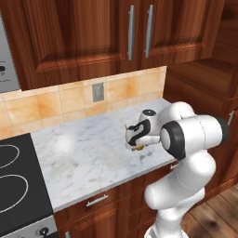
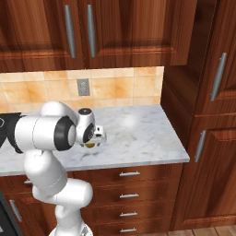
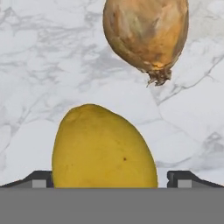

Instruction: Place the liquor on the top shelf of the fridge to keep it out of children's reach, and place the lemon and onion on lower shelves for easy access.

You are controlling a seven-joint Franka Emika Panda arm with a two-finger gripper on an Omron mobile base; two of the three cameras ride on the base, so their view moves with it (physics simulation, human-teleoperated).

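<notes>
- gripper point(image 3: 112, 178) spread wide, low over the marble counter point(image 1: 83, 158), nothing clamped
- lemon point(image 3: 104, 148) on the counter, sitting between the two fingertips point(image 3: 38, 178), one each side
- onion point(image 3: 146, 33) just beyond the lemon, apart from it
- lemon point(image 1: 138, 148) peeks out under the hand in left base view

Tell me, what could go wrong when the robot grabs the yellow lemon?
The lemon sits between the open gripper fingers, but it is smooth and rounded, so it might squirt out as they close. The onion lies just beyond it on the marble counter; a nudged lemon could bump it and set it rolling.
</notes>
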